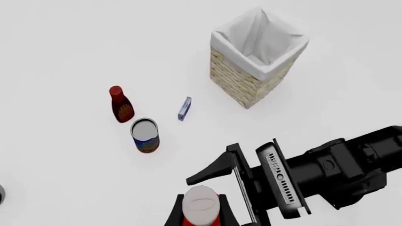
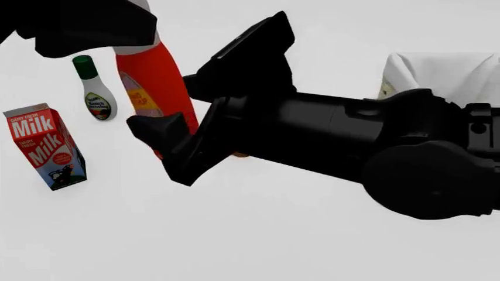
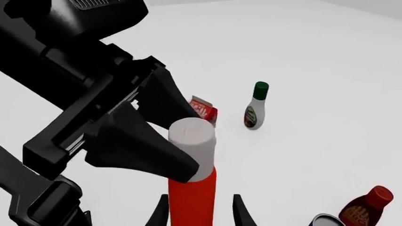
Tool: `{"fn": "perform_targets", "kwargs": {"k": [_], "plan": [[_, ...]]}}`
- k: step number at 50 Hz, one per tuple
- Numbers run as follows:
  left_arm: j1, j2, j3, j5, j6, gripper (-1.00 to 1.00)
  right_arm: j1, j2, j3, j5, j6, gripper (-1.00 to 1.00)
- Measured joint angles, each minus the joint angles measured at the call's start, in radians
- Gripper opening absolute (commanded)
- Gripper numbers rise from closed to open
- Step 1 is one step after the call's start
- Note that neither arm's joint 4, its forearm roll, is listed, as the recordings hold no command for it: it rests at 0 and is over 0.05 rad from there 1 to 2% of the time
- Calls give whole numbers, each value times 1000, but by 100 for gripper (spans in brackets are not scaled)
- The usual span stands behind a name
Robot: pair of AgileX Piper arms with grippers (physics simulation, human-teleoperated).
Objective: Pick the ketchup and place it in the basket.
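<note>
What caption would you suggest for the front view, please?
Right gripper straddling the upright ketchup; milk carton left, basket right.

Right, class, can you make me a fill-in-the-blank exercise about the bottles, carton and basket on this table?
1. The small white plastic bottle has a ___ cap.
2. The red-and-white carton has the word ___ printed on it.
3. The square woven wicker basket is lined with ___ cloth.
4. The orange-red ketchup squeeze bottle stands ___, not lying down.

Missing words: green; Milk; white; upright

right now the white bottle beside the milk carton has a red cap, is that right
No, its cap is green, not red. The front view shows the white bottle beside the milk carton with a green cap.
</note>
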Motion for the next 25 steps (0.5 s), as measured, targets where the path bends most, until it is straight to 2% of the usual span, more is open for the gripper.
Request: {"fn": "perform_targets", "kwargs": {"k": [24, 25], "plan": [[-13, -3, 6, -2, -23, -100, 10, -5, 14, -6, 10, -100], [-14, -3, 6, -2, -24, 100, 10, -6, 14, -5, 10, -100]]}}
